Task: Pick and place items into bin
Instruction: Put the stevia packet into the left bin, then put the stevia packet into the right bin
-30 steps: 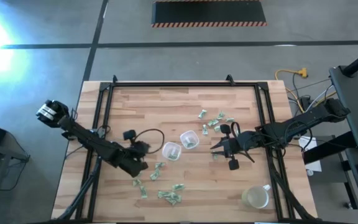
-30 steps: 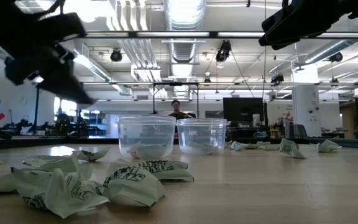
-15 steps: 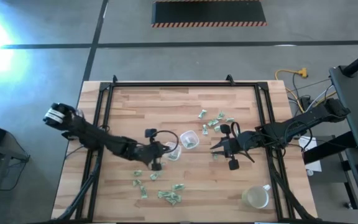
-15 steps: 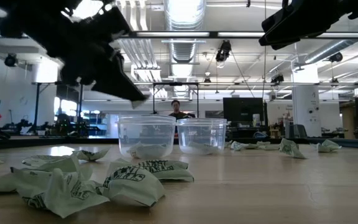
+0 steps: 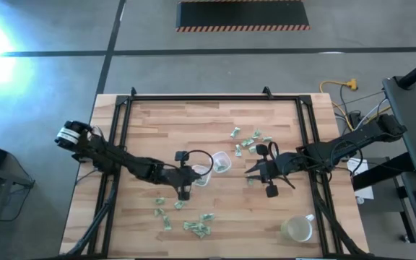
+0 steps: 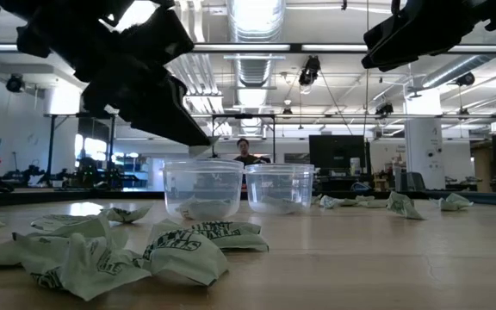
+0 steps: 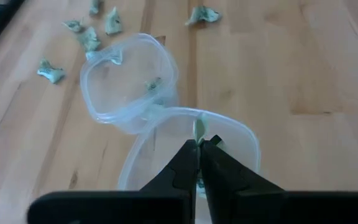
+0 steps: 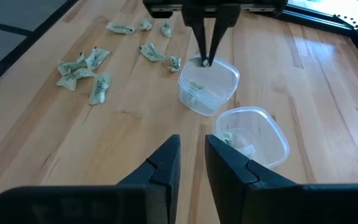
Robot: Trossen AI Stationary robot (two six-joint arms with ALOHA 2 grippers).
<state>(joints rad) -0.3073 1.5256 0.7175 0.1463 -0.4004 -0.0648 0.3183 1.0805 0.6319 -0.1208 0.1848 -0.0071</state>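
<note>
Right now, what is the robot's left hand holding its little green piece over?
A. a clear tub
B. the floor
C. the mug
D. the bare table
A: the left hand, shut on a tiny green piece, is poised right above the rim of a clear tub, with the second tub beside it.

Clear glossy plastic is seen in the tubs (image 7: 129, 84), crumpled paper in the items (image 6: 84, 258), matt wood in the table (image 5: 193, 123)

My left gripper (image 7: 199, 144) has swung in from just left of the tubs to hang over the left tub (image 5: 201, 175), fingers pinched on one small green-and-white wrapper piece (image 7: 199, 129).
</note>
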